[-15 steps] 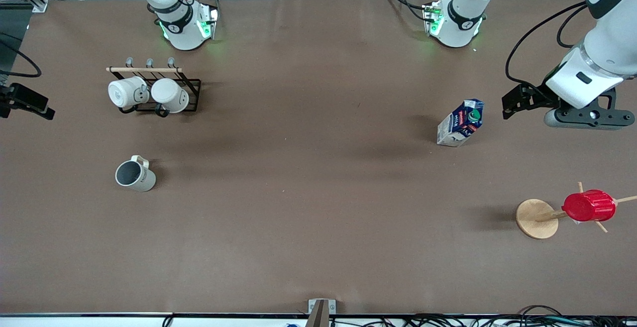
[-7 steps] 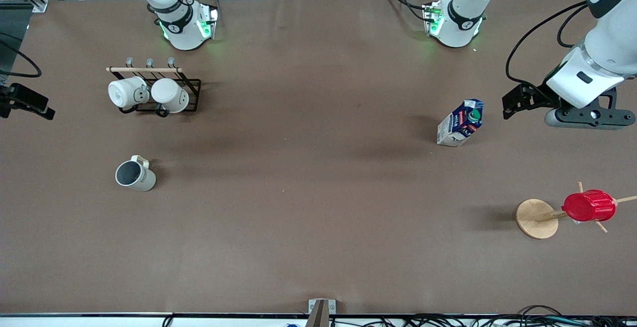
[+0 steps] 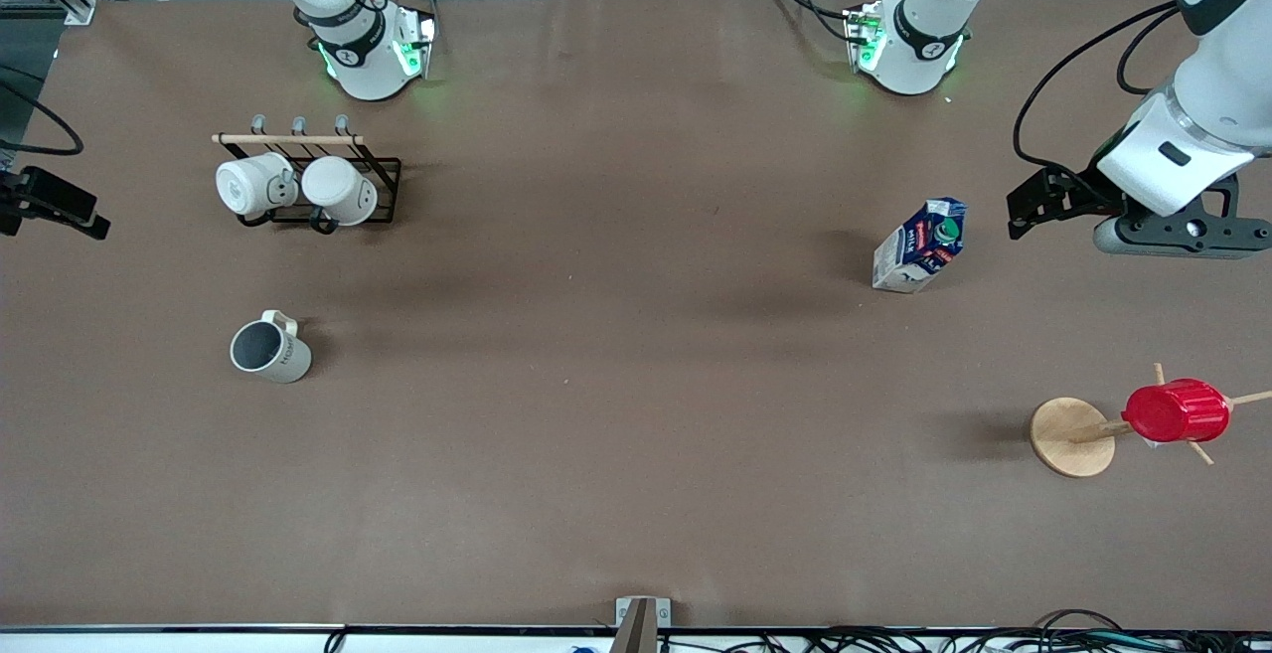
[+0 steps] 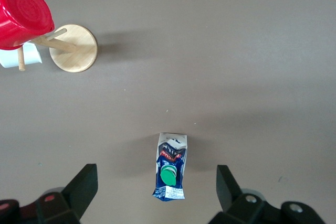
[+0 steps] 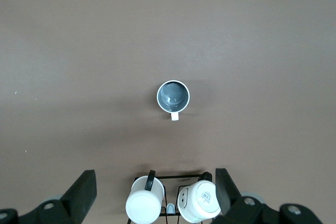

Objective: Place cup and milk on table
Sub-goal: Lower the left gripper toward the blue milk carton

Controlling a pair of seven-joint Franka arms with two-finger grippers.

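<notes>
Under the splayed, empty right pincer [image 5: 155,195] (unseen from the front), cup [image 5: 173,98]; under the left pincer [image 4: 156,192], likewise splayed and empty, milk carton.

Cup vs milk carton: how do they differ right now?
The cup is round, cream with a grey inside and open-topped; the milk is a boxy blue-and-white carton closed by a green cap. The cup stands toward the right arm's end of the table, the milk toward the left arm's end. Both stand upright on the table, ungripped.

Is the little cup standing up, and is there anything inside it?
The cup stands upright on the table. It is empty: the right wrist view looks straight down into its bare grey inside.
</notes>
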